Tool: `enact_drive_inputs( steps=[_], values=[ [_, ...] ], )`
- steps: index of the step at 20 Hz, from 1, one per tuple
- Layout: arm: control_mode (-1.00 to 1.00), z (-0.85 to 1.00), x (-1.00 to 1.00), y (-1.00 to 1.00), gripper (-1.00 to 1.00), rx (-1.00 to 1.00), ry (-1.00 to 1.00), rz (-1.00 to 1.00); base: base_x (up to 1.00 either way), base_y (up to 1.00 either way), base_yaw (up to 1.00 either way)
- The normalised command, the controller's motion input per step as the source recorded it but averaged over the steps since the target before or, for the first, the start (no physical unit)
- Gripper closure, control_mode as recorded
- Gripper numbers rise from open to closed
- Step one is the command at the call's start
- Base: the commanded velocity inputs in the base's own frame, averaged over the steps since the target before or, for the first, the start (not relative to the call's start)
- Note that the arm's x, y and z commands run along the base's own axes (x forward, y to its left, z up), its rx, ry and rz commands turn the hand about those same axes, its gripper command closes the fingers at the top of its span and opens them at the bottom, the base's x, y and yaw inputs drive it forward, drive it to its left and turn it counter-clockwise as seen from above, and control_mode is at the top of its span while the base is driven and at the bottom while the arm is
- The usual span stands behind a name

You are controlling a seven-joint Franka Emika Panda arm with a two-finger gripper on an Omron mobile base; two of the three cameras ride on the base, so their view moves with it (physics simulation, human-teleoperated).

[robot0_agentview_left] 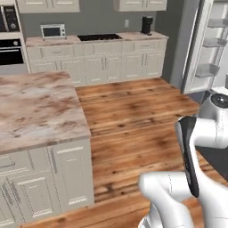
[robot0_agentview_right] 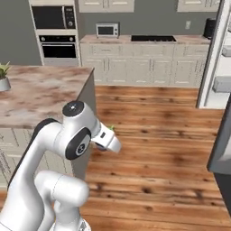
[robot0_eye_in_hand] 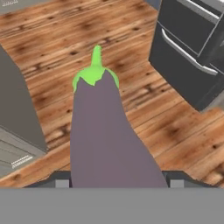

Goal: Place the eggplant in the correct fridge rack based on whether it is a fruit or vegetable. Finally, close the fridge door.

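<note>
Your gripper (robot0_eye_in_hand: 113, 183) is pinching the eggplant (robot0_eye_in_hand: 107, 131). In the hand view the two dark fingertips (robot0_eye_in_hand: 61, 180) sit on either side of its thick end, and the purple body runs straight out between them, ending in a bright green cap and stem. It hangs over the wooden floor (robot0_eye_in_hand: 144, 109), well above it and touching nothing else.

In the right base view you can see the arm (robot0_agentview_right: 58, 149) bent forward beside the near corner of the kitchen island (robot0_agentview_right: 40, 94). The hand there is plainly visible, with only a speck of green of the eggplant (robot0_agentview_right: 103, 145) showing just above its top edge. A small potted plant (robot0_agentview_right: 3, 76) stands at the left edge of the island top.

The fridge door (robot0_agentview_left: 196, 49) stands open at the far right, with its clear door bins (robot0_agentview_left: 208, 69) stacked one above another. In the hand view the dark lower front of the fridge (robot0_eye_in_hand: 192, 48) lies ahead and to the right of the eggplant, well apart from it. You cannot see the inner shelves from here.

Along the far wall there is a counter with a toaster oven (robot0_agentview_left: 52, 31), a cooktop (robot0_agentview_left: 99, 37) and a dark coffee machine (robot0_agentview_left: 146, 25). A wall oven (robot0_agentview_right: 57, 34) sits at the far left.
</note>
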Motion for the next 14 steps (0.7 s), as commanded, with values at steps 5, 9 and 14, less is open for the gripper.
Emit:
enact_drive_inputs(
  steps=[5,9,14],
  values=[
    [1.00,0.00,0.00,0.00,1.00,0.00,0.00,0.00,0.67,-0.11,0.12],
    [1.00,0.00,0.00,0.00,1.00,0.00,0.00,0.00,0.79,-0.58,0.03],
    [1.00,0.00,0.00,0.00,1.00,0.00,0.00,0.00,0.88,-0.55,0.02]
  ],
)
